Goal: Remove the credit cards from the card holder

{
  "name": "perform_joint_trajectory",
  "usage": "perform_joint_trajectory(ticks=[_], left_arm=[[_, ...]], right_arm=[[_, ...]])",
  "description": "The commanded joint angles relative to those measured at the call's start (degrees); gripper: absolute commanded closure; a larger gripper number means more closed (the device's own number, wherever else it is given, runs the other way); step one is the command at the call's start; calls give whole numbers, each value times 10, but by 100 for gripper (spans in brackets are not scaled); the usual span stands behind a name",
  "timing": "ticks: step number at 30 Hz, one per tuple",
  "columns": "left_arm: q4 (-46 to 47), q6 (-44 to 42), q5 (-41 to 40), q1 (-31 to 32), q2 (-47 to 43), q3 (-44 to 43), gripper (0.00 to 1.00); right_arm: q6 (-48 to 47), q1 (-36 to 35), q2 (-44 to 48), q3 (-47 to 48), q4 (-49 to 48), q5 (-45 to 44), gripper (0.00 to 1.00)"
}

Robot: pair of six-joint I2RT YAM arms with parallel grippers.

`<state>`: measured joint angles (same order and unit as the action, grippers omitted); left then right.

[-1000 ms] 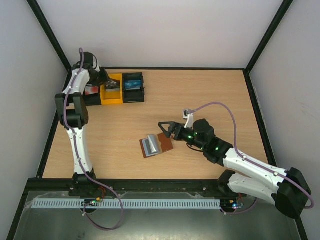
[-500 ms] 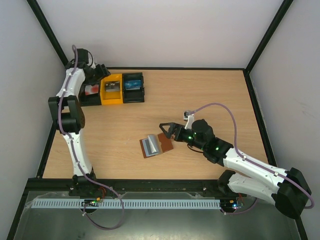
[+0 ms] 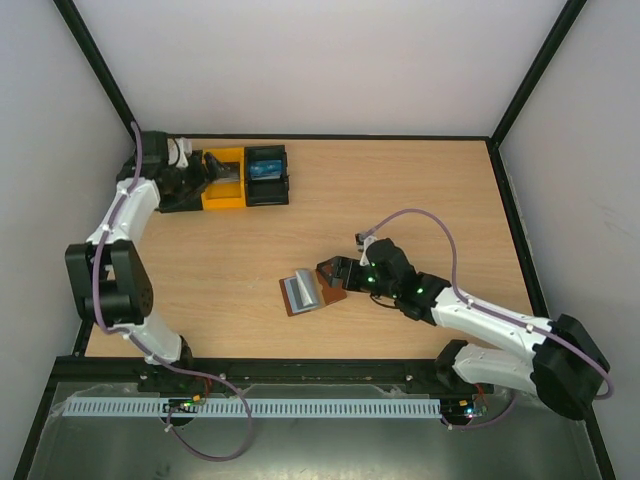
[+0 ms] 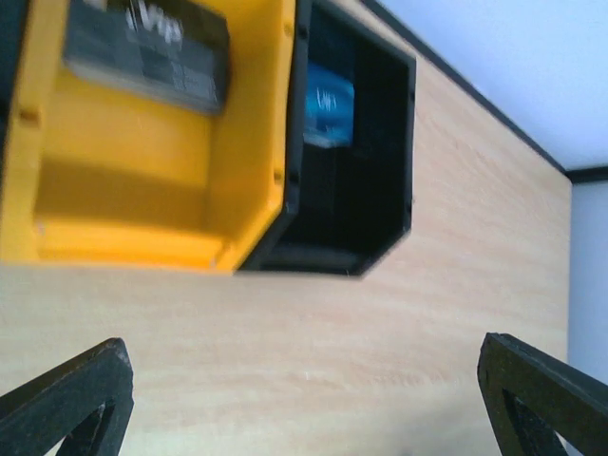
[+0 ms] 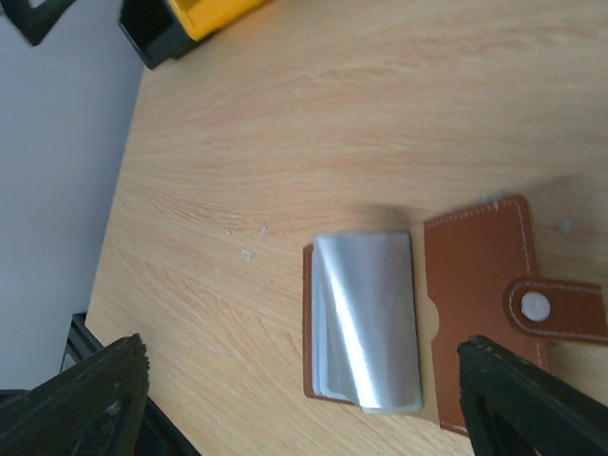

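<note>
- While my left claw (image 4: 304,394) hangs over the far-left corner of the table (image 3: 420,190), its fingers are spread wide and grip nothing. Only bare wood shows in the gap between them.
- Just ahead of that claw sits the yellow bin (image 4: 142,180), and the black card (image 4: 147,43) lies inside it, up against the far wall.
- Touching the yellow bin on its right is the black bin (image 4: 351,190), with the blue card (image 4: 330,103) resting in it. Both cards I can see are therefore already out, and well apart from where they were kept.
- Nearer mid-table the card holder (image 3: 312,290) lies open and flat. A grey sleeve (image 5: 366,318) faces up on one half, and the brown flap (image 5: 475,275) with its snap tab (image 5: 560,309) is on the other.
- Glare washes over the sleeve, so I cannot tell whether another card is tucked inside.
- My right claw (image 3: 333,273) hovers at the holder's right end, low over the brown flap. Its fingers are spread and pinch nothing.
- From above, the holder lies directly to the left of that claw.
- Through the right wrist camera, the holder's long axis runs across the view, parallel to the line between my two fingertips. It sits off-centre, toward the finger on the tab side.
- I judge the right arm far nearer, so any further check of the sleeve falls to it, and the left arm would have to cross much of the table.
</note>
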<state>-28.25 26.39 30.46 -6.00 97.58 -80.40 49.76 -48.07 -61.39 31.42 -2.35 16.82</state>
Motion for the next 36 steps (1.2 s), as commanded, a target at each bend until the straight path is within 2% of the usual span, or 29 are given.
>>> perform_joint_trajectory(ticks=[1, 7, 15, 20, 29, 33, 36], left_arm=[[56, 11, 56, 17, -77, 108, 0], [93, 16, 60, 71, -153, 243, 4], [136, 62, 42, 146, -249, 367, 8], [179, 102, 39, 180, -274, 427, 12], [233, 140, 32, 193, -286, 504, 21], [236, 138, 16, 210, -283, 514, 21], [264, 150, 28, 217, -271, 528, 23]], right_arm=[[0, -9, -39, 5, -2, 24, 15], [-15, -42, -128, 36, 7, 17, 22], [-55, -52, -232, 86, 32, -17, 22], [-92, -53, -281, 126, 64, -65, 22], [-142, -52, -345, 178, 132, -113, 23], [-149, -52, -340, 171, 144, -166, 31], [-147, -53, -336, 158, 128, -162, 46]])
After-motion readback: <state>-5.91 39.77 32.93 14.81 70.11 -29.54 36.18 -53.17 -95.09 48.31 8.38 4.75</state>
